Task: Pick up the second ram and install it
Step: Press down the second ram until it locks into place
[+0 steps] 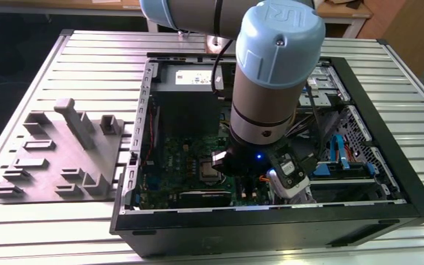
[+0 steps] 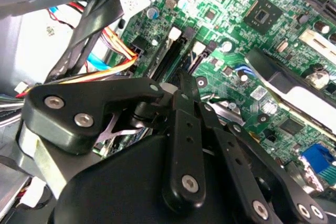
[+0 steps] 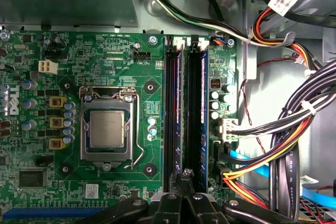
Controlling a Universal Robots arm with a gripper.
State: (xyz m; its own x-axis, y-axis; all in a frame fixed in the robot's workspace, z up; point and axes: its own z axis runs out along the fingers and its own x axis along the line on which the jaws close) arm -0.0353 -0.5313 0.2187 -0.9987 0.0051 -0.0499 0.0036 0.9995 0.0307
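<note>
Inside the open computer case [image 1: 388, 165], my gripper [image 1: 250, 190] hangs low over the green motherboard [image 3: 105, 51]. Four long dark memory slots run side by side on the board, in two pairs. A thin dark stick seems to sit in the pair on the processor side [image 3: 175, 119] and in the pair on the cable side [image 3: 198, 119]. I cannot tell which one is the second ram. My gripper [image 3: 186, 174] is shut, its tips together over one end of the slots, roughly between them. Nothing shows between the fingers [image 2: 181, 85].
The processor socket [image 3: 107, 129] lies beside the slots. Bundles of coloured cables [image 3: 283, 145] crowd the other side, close to the gripper. A grey plastic tray with upright blocks [image 1: 57, 160] stands on the slatted table [image 1: 94, 61] at the exterior view's left.
</note>
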